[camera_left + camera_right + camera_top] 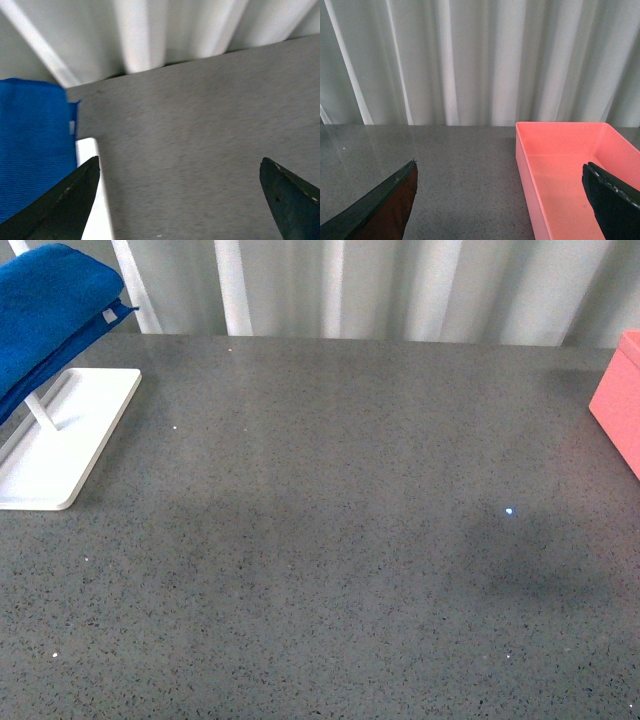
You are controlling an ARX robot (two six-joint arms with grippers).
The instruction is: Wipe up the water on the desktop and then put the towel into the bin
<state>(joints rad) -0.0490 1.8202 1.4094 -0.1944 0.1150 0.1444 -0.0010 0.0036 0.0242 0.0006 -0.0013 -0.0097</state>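
Left gripper (179, 161) hangs above the desktop (200, 150), its two dark fingers spread wide with only bare stone between them. Right gripper (499, 164) is equally wide apart and empty, facing the far edge of the table and the pale pleated backdrop (470, 60). Both grippers show only in their own wrist views. In the front view the towel (50, 310) sits at ten o'clock, folded thick and draped over a rack raised on a white post (40, 410) above a flat white tray base (80, 440); its small white label (108, 315) hangs at the hem. The bin (620, 400) stands at two o'clock, cut off by the picture's edge, well apart from the towel. Between them the grey speckled surface lies open. A faintly darker patch (530, 560) lies at four o'clock, with a bright glint (509, 511) just beyond it; whether it is wet cannot be told. The left wrist view shows the towel's ribbed weave and the tray's corner just beside one finger. The right wrist view alone looks into the bin, showing its smooth salmon-pink floor and straight walls, with one finger in front of its near corner.
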